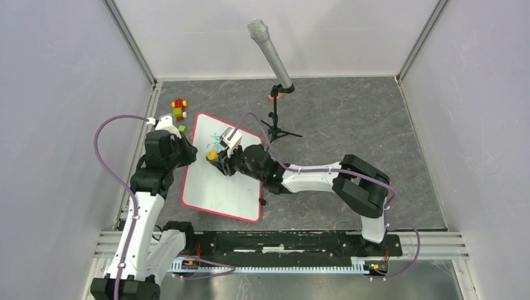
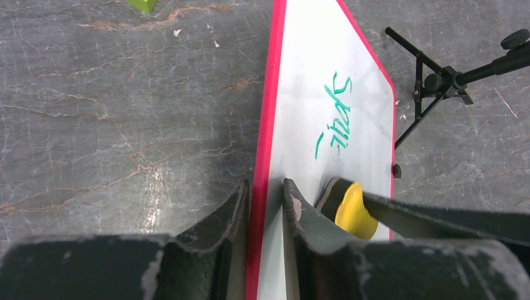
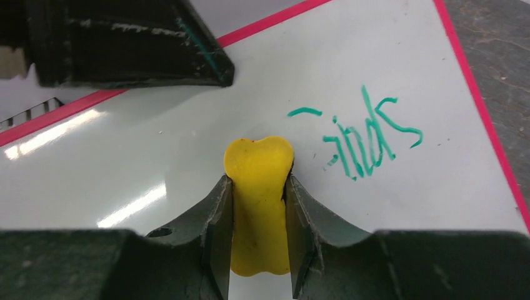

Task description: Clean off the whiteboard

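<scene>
The whiteboard [image 1: 219, 181], white with a red-pink rim, is held tilted above the grey table; it also shows in the left wrist view [image 2: 325, 69] and the right wrist view [image 3: 406, 194]. Green handwriting [image 3: 365, 134] sits near its far end, also seen from the left wrist [image 2: 334, 119]. My left gripper [image 2: 265, 200] is shut on the board's left rim. My right gripper [image 3: 259, 206] is shut on a yellow eraser [image 3: 259, 169], held on the board just in front of the writing. The eraser also shows in the top view [image 1: 212, 154] and the left wrist view [image 2: 355, 212].
A microphone on a small black tripod stand [image 1: 275, 119] stands just beyond the board's far right corner. Small coloured blocks [image 1: 179, 110] lie at the back left; a green block [image 2: 142, 5] shows by the board's left. Enclosure walls surround the table.
</scene>
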Action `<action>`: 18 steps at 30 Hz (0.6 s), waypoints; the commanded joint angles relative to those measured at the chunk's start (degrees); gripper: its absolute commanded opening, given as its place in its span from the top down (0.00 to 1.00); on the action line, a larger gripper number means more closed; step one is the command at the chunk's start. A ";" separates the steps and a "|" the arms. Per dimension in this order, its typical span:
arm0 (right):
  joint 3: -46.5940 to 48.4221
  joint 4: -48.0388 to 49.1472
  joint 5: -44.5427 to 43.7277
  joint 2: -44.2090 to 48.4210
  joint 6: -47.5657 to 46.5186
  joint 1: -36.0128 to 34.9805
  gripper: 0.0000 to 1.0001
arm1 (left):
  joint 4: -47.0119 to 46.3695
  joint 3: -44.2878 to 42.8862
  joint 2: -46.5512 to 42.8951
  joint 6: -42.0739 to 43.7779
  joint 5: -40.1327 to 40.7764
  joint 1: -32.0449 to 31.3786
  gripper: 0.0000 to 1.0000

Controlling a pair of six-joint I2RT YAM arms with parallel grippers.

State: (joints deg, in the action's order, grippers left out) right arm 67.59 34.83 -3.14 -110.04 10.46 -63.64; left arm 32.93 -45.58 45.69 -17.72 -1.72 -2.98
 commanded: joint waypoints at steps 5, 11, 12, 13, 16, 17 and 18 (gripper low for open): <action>-7.33 -3.63 5.85 -1.68 2.30 -5.14 0.67 | 0.89 0.06 0.54 -0.34 -1.23 -0.56 0.79; -15.74 -1.68 3.49 3.91 1.06 -4.75 0.56 | 1.07 0.14 0.36 -0.65 -0.53 -0.55 0.62; -17.39 -0.99 3.49 4.99 0.84 -4.74 0.50 | 1.04 0.08 0.36 -0.74 -0.52 -0.56 0.60; -18.46 -0.67 3.49 5.84 0.51 -4.70 0.44 | 1.08 0.06 0.41 -0.74 -0.48 -0.56 0.57; -21.09 -0.47 2.22 8.83 0.30 -4.66 0.31 | 1.08 0.03 0.61 -0.68 -0.66 -0.51 0.54; -21.41 -0.55 2.30 9.55 0.34 -4.61 0.27 | 1.05 0.05 0.71 -0.74 -0.80 -0.53 0.54; -21.45 -0.64 2.68 10.04 0.15 -4.57 0.25 | 0.94 -0.03 0.95 -0.74 -0.91 -0.58 0.54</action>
State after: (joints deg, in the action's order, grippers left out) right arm 48.40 40.97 -1.39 -101.08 12.12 -67.48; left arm 33.89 -45.56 46.33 -17.74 -1.32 -3.11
